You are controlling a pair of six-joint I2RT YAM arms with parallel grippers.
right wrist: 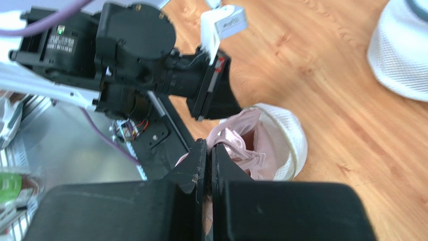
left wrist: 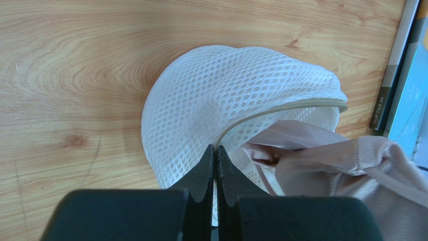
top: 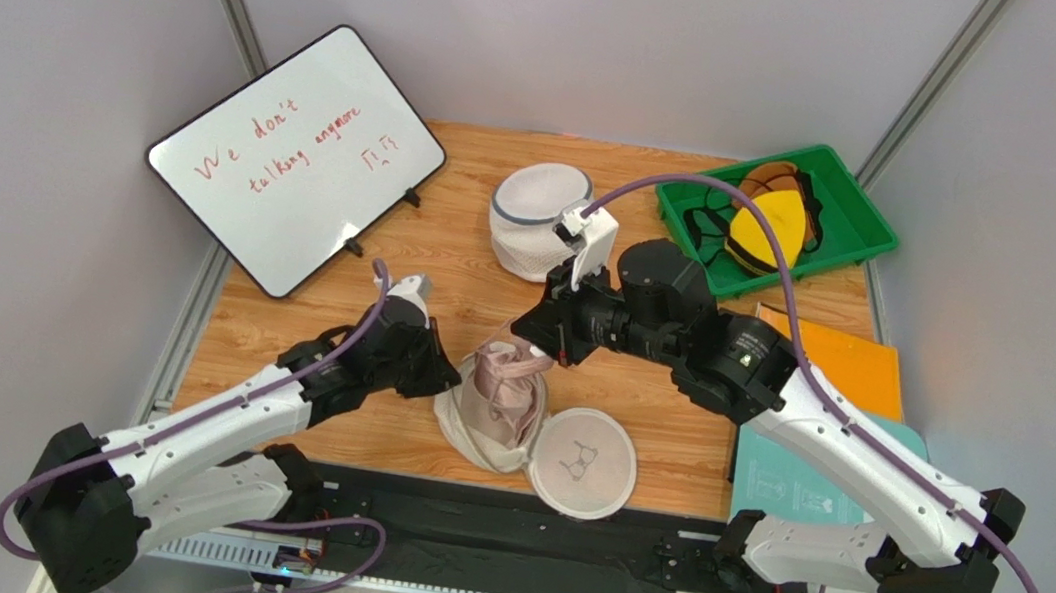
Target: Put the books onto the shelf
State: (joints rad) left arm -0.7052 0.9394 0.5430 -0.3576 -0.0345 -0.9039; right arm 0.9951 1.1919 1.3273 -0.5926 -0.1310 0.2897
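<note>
Books: orange book (top: 844,363) and teal book (top: 787,480) lie flat at the table's (top: 449,249) right edge, teal one partly under the right arm, both well apart from either pincer. Left pincer (left wrist: 216,150) has its fingers together, pinching the zip rim of a white mesh bag (left wrist: 226,90) at table centre. Right pincer (right wrist: 208,148) is also closed, clamped on a pink garment (right wrist: 241,145) that hangs out of the bag's mouth. The two pincers sit near each other over the bag. Writing: a dark spine (left wrist: 389,80) just beside the teal cover in the left wrist view reads "CLIP FILE A4". White print on the teal cover is too small to read. Whiteboard (top: 297,155) at rear left, red marker: "We don't talking anymore". Also present: green tray (top: 854,223) at rear right, second mesh bag (top: 536,219) at the rear, round mesh disc (top: 584,462) near the front.
</note>
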